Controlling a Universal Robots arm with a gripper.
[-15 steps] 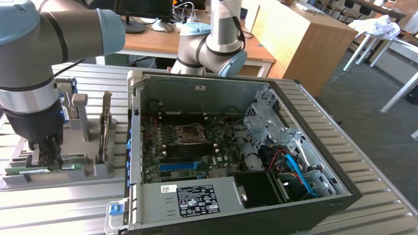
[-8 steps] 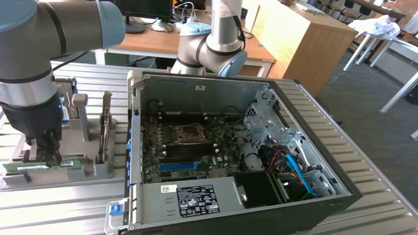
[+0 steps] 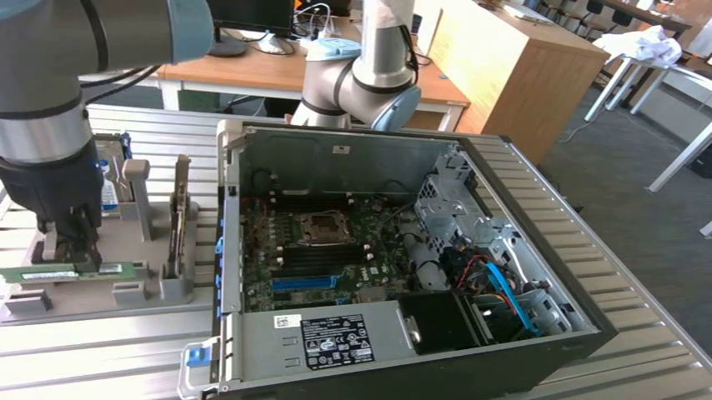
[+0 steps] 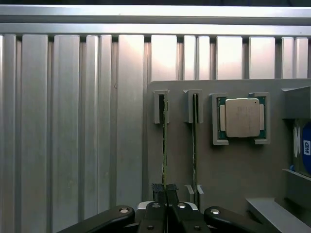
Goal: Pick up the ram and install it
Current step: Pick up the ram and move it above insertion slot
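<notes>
The ram (image 3: 42, 273) is a thin green stick with a pale label, held up above its slot in the grey holder (image 3: 133, 300) at the exterior view's left. My gripper (image 3: 76, 260) points straight down onto it, and its dark fingers are shut on the stick's upper edge. In the wrist view the ram (image 4: 164, 141) shows edge-on, raised out of its slot, with my gripper (image 4: 165, 190) pinched on it near one end. The stick's far end is free of the holder's bracket.
A second green stick (image 4: 195, 141) stands in the neighbouring slot, beside a square silver processor (image 4: 241, 118) and a blue-labelled hard drive (image 4: 305, 145). The open computer case (image 3: 228, 250) with its motherboard (image 3: 323, 250) lies at the exterior view's right of the holder, on a ribbed metal table (image 3: 100, 358).
</notes>
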